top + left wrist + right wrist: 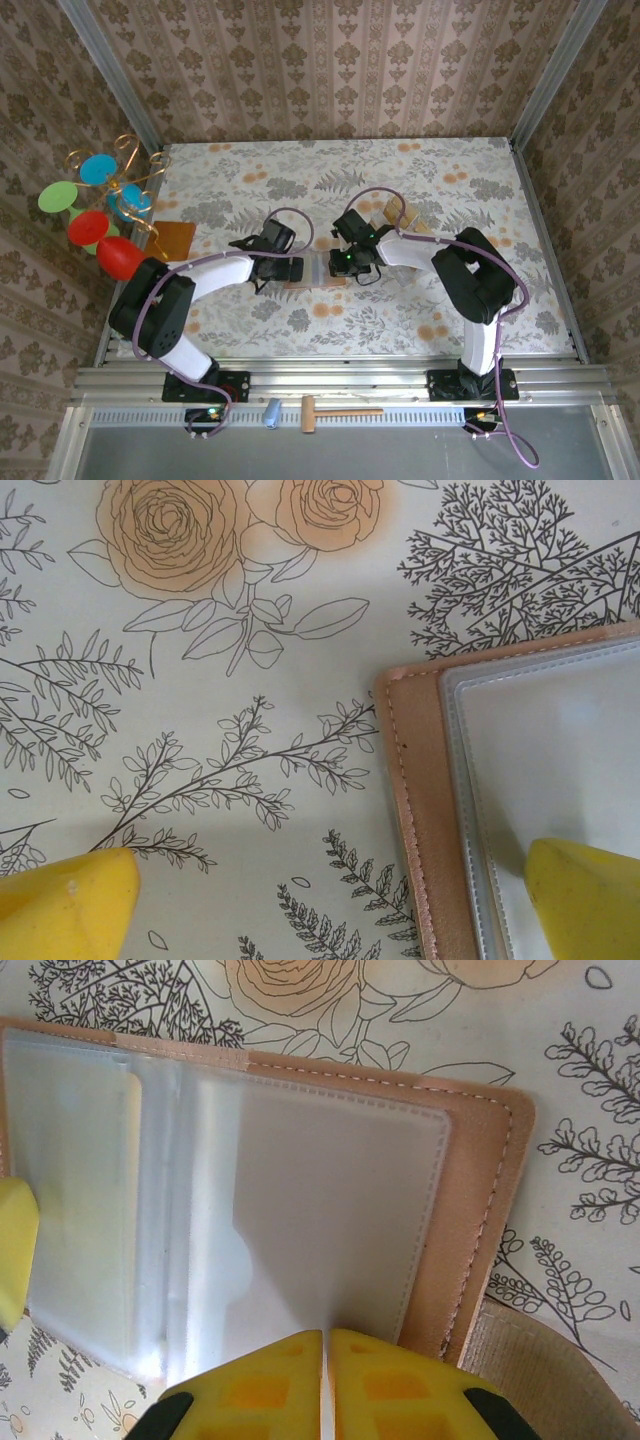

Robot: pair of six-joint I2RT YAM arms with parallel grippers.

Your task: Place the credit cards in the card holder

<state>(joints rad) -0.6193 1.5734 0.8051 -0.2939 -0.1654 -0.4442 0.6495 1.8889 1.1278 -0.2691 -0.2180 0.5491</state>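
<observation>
Left pincer spread wide; right pincer nearly closed; both arms bent, reaching inward toward each other.

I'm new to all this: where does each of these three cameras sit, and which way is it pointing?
Top external: above and behind the arms, looking down on the table; both arms show.
Left wrist: mounted there, facing down at the card holder corner; left gripper open, yellow fingertips at the bottom corners.
Right wrist: mounted there, facing down into the open card holder; right gripper nearly shut, close to a clear sleeve.
Shared: both wrist views show the card holder.
</observation>
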